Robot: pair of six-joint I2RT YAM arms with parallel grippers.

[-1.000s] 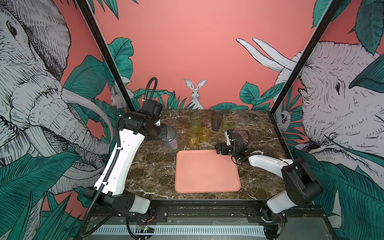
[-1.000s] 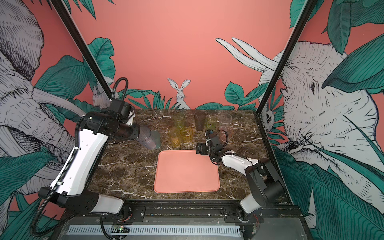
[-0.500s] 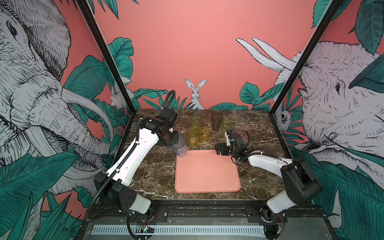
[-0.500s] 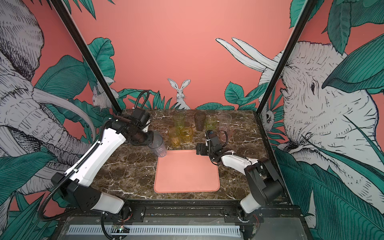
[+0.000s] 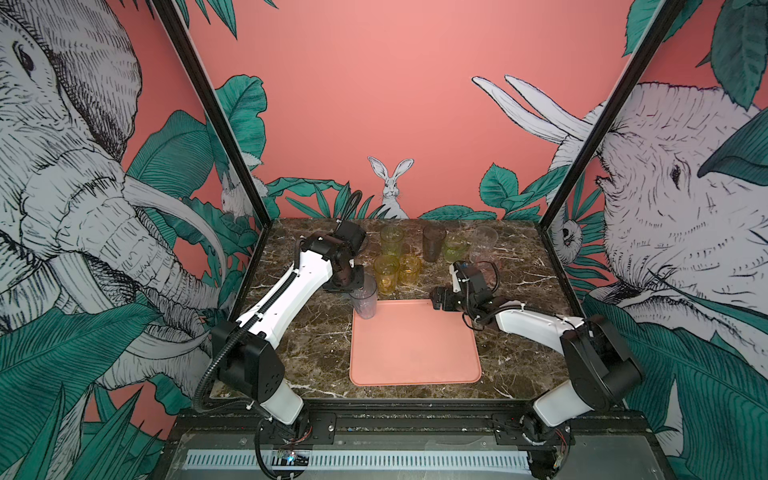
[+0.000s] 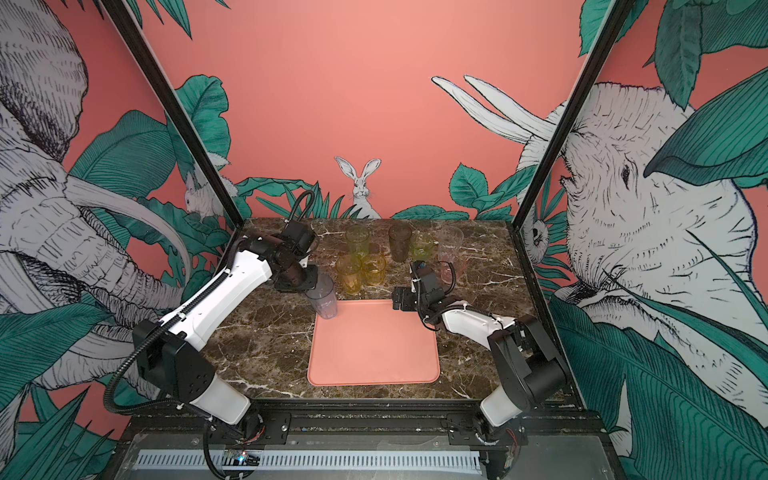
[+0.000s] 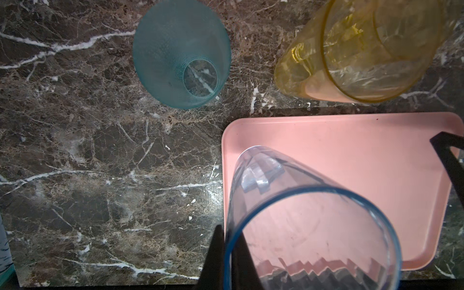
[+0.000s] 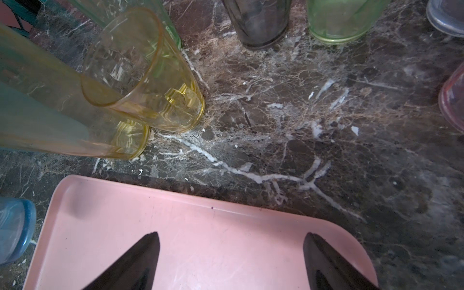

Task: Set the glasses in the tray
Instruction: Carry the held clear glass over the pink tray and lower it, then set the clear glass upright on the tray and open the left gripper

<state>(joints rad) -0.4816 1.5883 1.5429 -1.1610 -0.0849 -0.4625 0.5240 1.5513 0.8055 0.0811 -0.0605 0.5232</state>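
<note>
Left wrist view: my left gripper (image 7: 227, 251) is clamped on the rim of a clear, blue-tinged glass (image 7: 313, 200), one finger inside and one outside, its base over the tray (image 7: 351, 140) corner, so I'd lower it straight and release only once it sits flat. The right gripper (image 8: 231, 234) hangs wide open, empty, above the pink low-rimmed tray, amber glasses (image 8: 150, 100) beyond its fingertips.

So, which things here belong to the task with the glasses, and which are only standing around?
Belonging: tray; clear tumbler held by left gripper; two amber tumblers; two green tumblers; smoky tumbler; teal tumbler; pink tumbler; back clear tumbler.
Not belonging: marble table; mural walls.
</note>
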